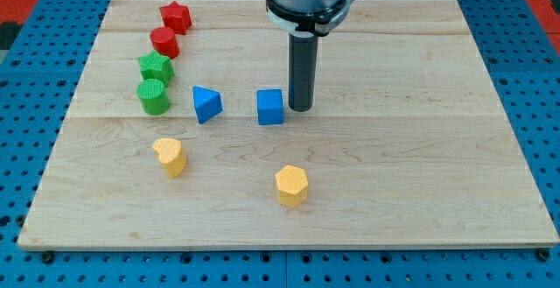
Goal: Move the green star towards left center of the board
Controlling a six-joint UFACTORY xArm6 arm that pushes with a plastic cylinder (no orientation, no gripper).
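Observation:
The green star (156, 66) sits at the view's left, upper part of the wooden board (394, 174). A green cylinder (153, 96) stands just below it, touching or nearly so. A red cylinder (164, 41) stands just above the star, and a red star (175, 16) above that. My tip (300, 108) is near the board's middle, just right of the blue cube (270, 107), far to the right of the green star.
A blue triangular block (206, 104) lies between the green cylinder and the blue cube. A yellow heart-like block (170, 157) sits lower left. A yellow hexagon block (291, 185) sits lower centre. A blue pegboard surface surrounds the board.

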